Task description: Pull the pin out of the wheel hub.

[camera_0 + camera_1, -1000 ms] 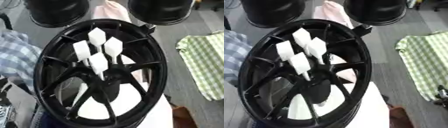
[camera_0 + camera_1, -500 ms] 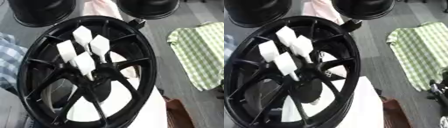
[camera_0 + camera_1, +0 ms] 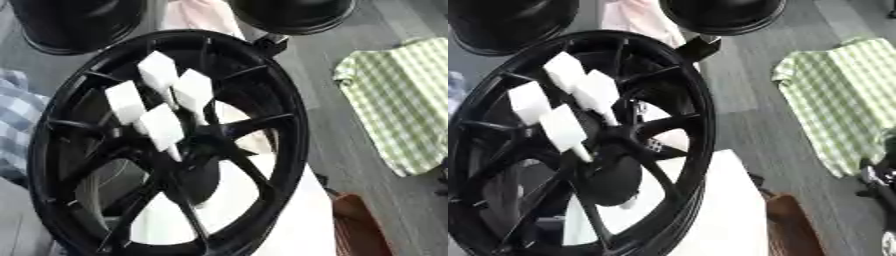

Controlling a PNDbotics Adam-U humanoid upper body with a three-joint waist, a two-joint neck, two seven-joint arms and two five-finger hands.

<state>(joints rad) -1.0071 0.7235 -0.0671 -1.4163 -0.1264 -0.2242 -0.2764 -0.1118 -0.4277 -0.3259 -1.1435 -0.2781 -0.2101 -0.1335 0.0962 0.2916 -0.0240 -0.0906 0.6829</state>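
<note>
Left eye view: black wheel hub (image 3: 166, 145) stands on a white tabletop (image 3: 302, 220), four white-headed pins (image 3: 162, 125) seated round its centre. Only part of a robot hand shows, at the right edge of the right eye view, so finger state cannot be told. Judged step: pre-reach, nothing pulled yet. Next move calls for pinching one pin head. Pin shafts visible in front of spokes.
</note>
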